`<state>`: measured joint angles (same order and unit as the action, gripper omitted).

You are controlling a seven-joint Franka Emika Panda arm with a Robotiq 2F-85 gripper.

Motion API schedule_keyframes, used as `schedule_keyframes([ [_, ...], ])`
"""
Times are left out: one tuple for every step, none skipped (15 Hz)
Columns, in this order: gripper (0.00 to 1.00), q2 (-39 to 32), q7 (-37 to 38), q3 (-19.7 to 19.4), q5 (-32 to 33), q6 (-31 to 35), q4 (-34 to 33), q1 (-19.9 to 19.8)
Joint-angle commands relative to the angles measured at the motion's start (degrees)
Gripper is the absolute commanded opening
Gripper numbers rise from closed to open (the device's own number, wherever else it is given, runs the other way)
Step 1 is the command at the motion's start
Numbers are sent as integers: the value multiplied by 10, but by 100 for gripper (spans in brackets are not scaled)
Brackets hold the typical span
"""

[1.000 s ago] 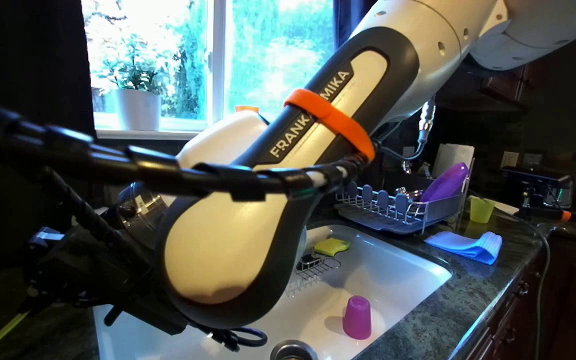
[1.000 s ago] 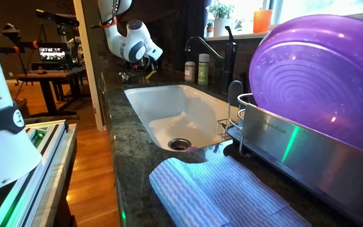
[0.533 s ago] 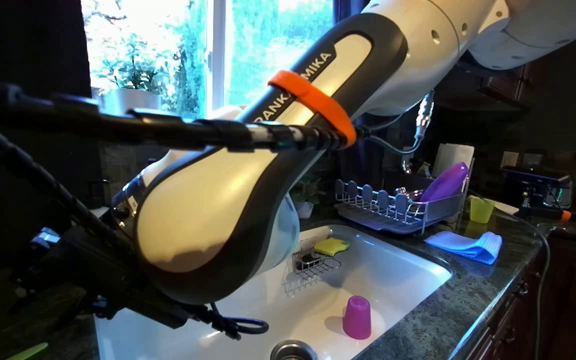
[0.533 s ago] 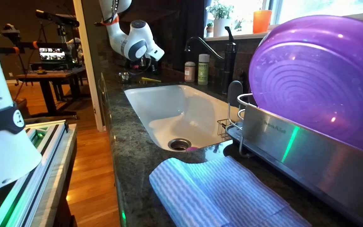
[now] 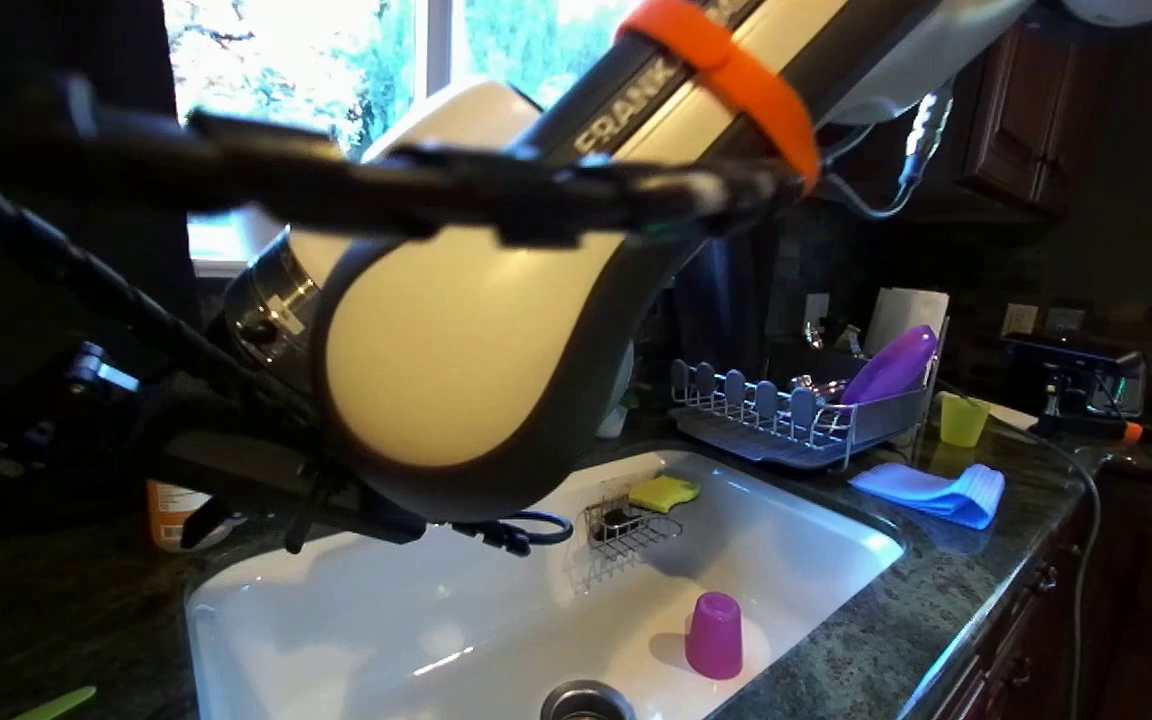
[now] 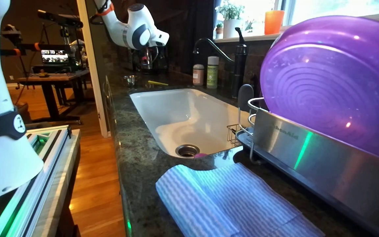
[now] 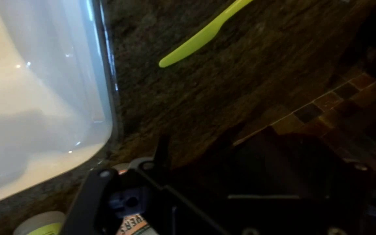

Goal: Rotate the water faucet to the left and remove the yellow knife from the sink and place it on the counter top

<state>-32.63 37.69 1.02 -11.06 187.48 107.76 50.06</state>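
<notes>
The yellow knife (image 7: 204, 34) lies flat on the dark counter top (image 7: 162, 104), beyond the sink's end; in both exterior views the knife (image 6: 157, 83) (image 5: 56, 703) is apart from my hand. Above the counter, my gripper (image 7: 256, 145) is open: one dark finger (image 7: 164, 148) stands at the left of the wide gap, the opposite one is lost in shadow. Nothing shows between them. The white sink (image 5: 356, 640) is beside the knife, with no knife in it. The black water faucet (image 6: 240, 65) stands behind the sink, its spout reaching left in that exterior view.
A purple cup (image 5: 714, 635) stands upside down in the sink, near a wire caddy with a yellow sponge (image 5: 663, 493). Two soap bottles (image 6: 212, 72) are beside the faucet. A dish rack (image 5: 766, 410) and a blue cloth (image 5: 936, 492) occupy the counter's other end.
One second ago the knife hung tilted from my gripper. Half a second ago it lay on the counter, let go. Since then the arm has risen away from it.
</notes>
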Motion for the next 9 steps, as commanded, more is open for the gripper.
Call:
schedule_keyframes([
  [100, 110, -25, -52, 28, -76, 92, 78],
  [100, 140, -25, -69, 41, -106, 112, 98],
  [100, 168, -27, -84, 59, -138, 127, 115],
  [100, 197, -23, -103, 82, -171, 144, 133],
  [100, 225, -25, -110, 106, -207, 156, 141],
  [100, 251, -15, -130, 143, -241, 171, 155],
  [100, 274, -14, -139, 180, -270, 180, 159],
  [100, 292, -19, -143, 215, -291, 189, 159],
  [100, 239, -19, -123, 165, -258, 141, 144],
])
